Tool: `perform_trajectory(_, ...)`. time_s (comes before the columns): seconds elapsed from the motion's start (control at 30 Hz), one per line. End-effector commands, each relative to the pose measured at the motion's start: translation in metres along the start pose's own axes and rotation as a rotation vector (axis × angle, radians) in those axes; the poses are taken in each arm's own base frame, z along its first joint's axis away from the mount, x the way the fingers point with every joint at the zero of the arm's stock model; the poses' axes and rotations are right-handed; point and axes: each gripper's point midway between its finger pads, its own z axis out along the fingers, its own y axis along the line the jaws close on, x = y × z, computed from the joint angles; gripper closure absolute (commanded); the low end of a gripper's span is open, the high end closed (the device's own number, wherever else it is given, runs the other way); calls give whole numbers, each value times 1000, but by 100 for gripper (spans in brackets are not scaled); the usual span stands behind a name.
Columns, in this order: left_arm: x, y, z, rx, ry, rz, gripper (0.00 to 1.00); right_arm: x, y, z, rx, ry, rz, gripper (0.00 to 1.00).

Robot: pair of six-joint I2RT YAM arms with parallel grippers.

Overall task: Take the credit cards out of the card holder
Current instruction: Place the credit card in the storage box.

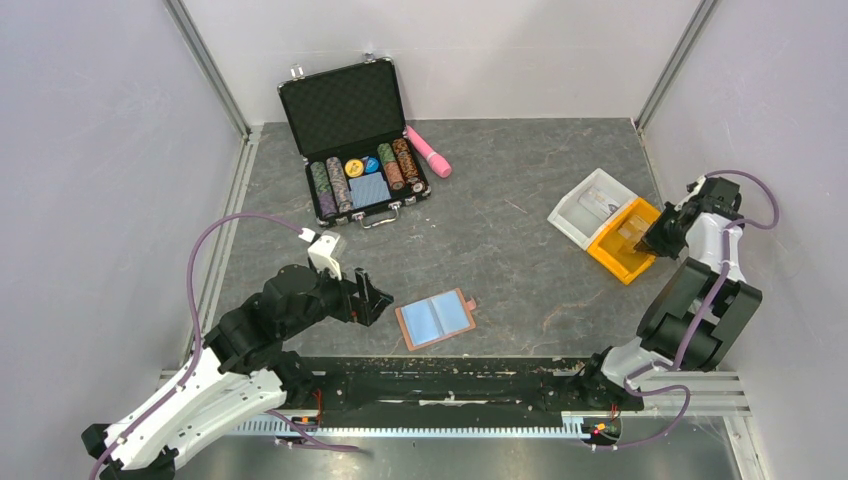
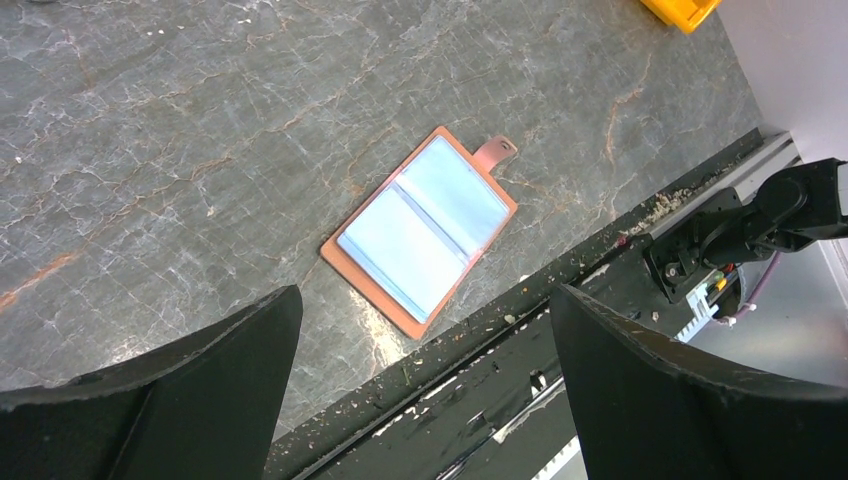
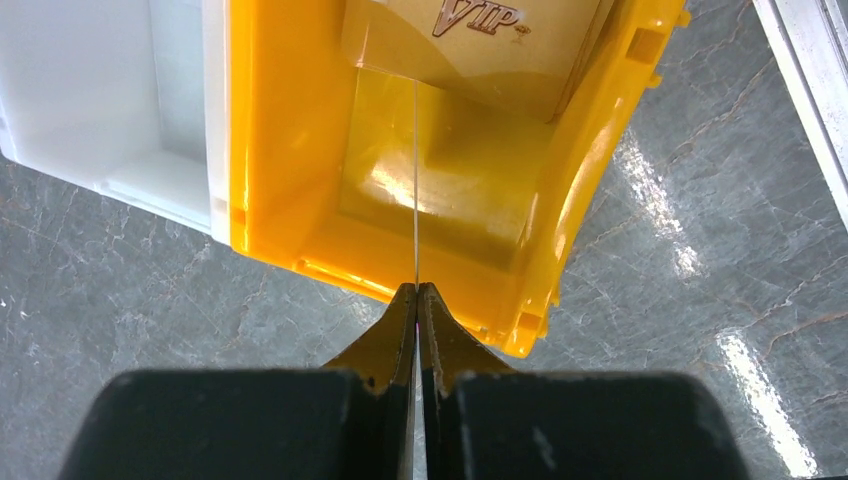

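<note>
- We find the card holder (image 1: 435, 320) lying open and flat on the counter (image 1: 520, 280), close to the near edge and a little left of its middle. Its light blue pockets face up and its small tab (image 2: 497, 152) points toward the right edge.
- We cannot tell whether any card sits in those pockets.
- Our left gripper (image 1: 372, 298) is high, just left of the holder and apart from it. Its fingers (image 2: 200, 400) are spread wide with nothing between them.
- Our right gripper (image 3: 417, 290) is by the right edge with its jaws pressed together on a thin card (image 3: 415, 180). We see the card edge-on, as a fine line over the inside of the yellow bin (image 3: 270, 150).
- We cannot tell if that card touches the bin floor.
- A tan VIP card (image 3: 470, 40) leans at the far side of the yellow bin.
- A white bin (image 3: 90, 90) sits against the yellow one, on the side away from the right edge.
- Toward the far left corner stands an open poker chip case (image 1: 345, 110), with a pink object (image 1: 428, 150) just beside it.
</note>
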Motion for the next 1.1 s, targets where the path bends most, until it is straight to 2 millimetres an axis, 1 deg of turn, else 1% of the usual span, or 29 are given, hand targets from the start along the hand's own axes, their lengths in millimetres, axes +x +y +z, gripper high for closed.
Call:
perform_trajectory(0.0, -10, 0, -2, -8, -32, 36, 0, -18, 0, 0, 12, -39, -9, 100)
perform_trajectory(0.1, -10, 1, -2, -14, -31, 35, 0, -20, 0, 1, 16, -47, -8, 100)
perform_trajectory(0.2, -11, 2, -2, -18, -36, 34, 0, -20, 3, 0, -2, -46, -8, 100)
perform_trajectory(0.3, -11, 2, -3, -19, -40, 34, 0, -16, 9, -4, -19, -50, -28, 100)
perform_trajectory(0.43, -11, 3, -2, -25, -38, 33, 0, -14, 11, -12, -27, -73, -45, 100)
perform_trajectory(0.6, -10, 2, -1, -21, -27, 36, 0, -25, 21, -21, -62, -101, -55, 100)
perform_trajectory(0.77, -10, 3, -1, -26, -30, 35, 0, -40, 29, -24, -95, -106, -72, 100)
perform_trajectory(0.93, -9, 4, 1, -31, -18, 38, 0, -52, 31, -23, -96, -90, -80, 100)
perform_trajectory(1.07, -7, 4, 4, -34, -5, 42, 0, -55, 26, -13, -87, -65, -85, 100)
